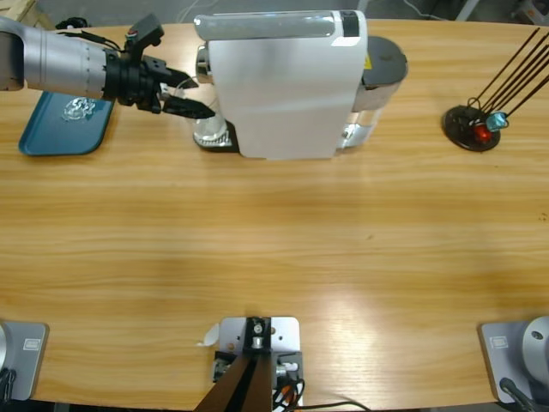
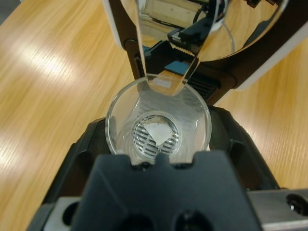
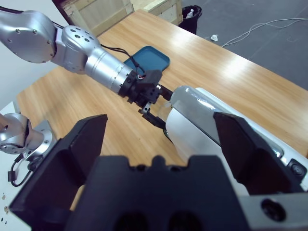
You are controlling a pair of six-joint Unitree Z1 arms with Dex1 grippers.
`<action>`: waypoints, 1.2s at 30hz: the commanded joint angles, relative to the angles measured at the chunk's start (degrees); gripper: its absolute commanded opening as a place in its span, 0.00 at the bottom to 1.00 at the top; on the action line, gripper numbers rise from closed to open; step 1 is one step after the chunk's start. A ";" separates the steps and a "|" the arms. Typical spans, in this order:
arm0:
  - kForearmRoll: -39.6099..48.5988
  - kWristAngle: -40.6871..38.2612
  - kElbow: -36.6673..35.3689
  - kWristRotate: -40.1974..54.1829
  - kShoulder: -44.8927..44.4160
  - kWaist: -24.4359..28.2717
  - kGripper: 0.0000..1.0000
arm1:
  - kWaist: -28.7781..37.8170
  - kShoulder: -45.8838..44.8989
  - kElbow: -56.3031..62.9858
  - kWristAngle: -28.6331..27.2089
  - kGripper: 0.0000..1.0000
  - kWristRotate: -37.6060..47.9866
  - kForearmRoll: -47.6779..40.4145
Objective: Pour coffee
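- Looking down from the high view, the left arm reaches in from the upper left and its left gripper (image 1: 176, 94) has its jaws closed on either side of a clear glass cup (image 1: 211, 130) that stands on the drip stand of the white coffee machine (image 1: 283, 81). That spot sits under the machine's spout, the sensible place to catch a brew. A blue tray (image 1: 64, 124) lies just beside the arm, and a black capsule holder (image 1: 473, 127) with a red and a blue capsule stands well apart at the right.
- Peering along the left wrist view, the left gripper (image 2: 159, 159) is low and close to the glass cup (image 2: 159, 122), jaws closed around it and pressing the wall; I judge it to have the cup in its grip. The metal grille shows through the cup's floor, with a pale glint on it. No brown coffee can be made out there, so the cup looks empty or nearly so.
- Tilting high, the right wrist view shows the right gripper (image 3: 161, 139) wide open and holding nothing, hanging above the coffee machine (image 3: 226, 130) and out of the way. Beyond it are the left gripper (image 3: 151, 103) at the cup and the blue tray (image 3: 149, 57).
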 commanded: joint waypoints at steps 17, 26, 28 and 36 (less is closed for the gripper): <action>-2.99 -0.79 0.77 -3.00 3.50 -1.10 0.83 | -1.14 1.12 2.94 0.97 0.99 -0.61 -0.25; -2.99 0.48 1.06 -3.26 3.22 -1.01 0.90 | -1.15 1.46 2.92 1.17 0.99 -0.61 -0.25; -2.99 0.23 1.21 -3.23 3.12 -0.92 0.90 | -1.14 1.49 3.02 1.17 0.99 -0.61 -0.25; -2.73 -0.17 2.00 -3.12 2.69 -0.45 0.65 | -1.15 1.85 3.27 1.17 0.99 -0.61 -0.25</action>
